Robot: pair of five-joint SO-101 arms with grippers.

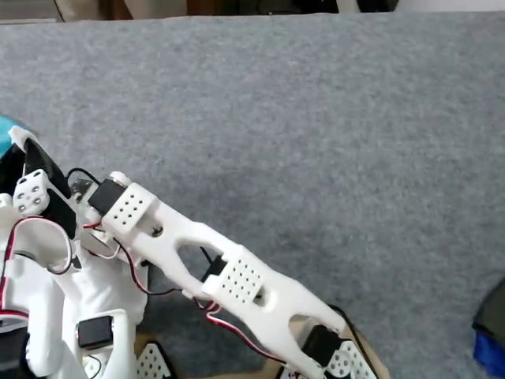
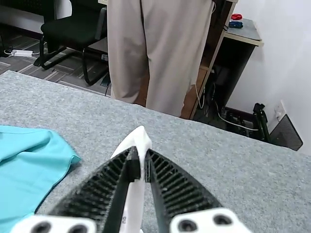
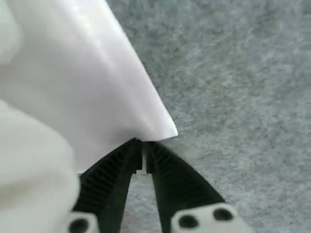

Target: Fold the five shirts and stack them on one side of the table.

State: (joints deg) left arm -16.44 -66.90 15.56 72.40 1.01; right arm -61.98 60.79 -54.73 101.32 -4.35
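- A white shirt (image 3: pixel 73 73) was seen in the right wrist view as smooth, plain fabric without print. It ended in a sharp folded corner that stood out over the grey bench (image 3: pixel 233 73).
- That corner was pinched by the right hand (image 3: pixel 144 143), whose ribbed black jaws were closed on the fabric's edge.
- The left hand (image 2: pixel 139 151) was held above the bench (image 2: pixel 218 155) with its jaws pressed together on a piece of the white shirt.
- A teal shirt (image 2: pixel 24 160) was laid flat on the bench beside the left hand but apart from it. It was seen as light turquoise cloth with soft creases and a rounded hem.
- In the high view, a small part of the teal shirt (image 1: pixel 8 130) was seen at the left edge of the bench (image 1: pixel 316 118), close to the arms.
- A long white arm (image 1: pixel 221 276) was stretched from the near edge towards the left side of the bench.
- A dark thing with a blue part (image 1: pixel 491 335) was seen at the bench's right edge, well apart from the arms. What it was could not be told.
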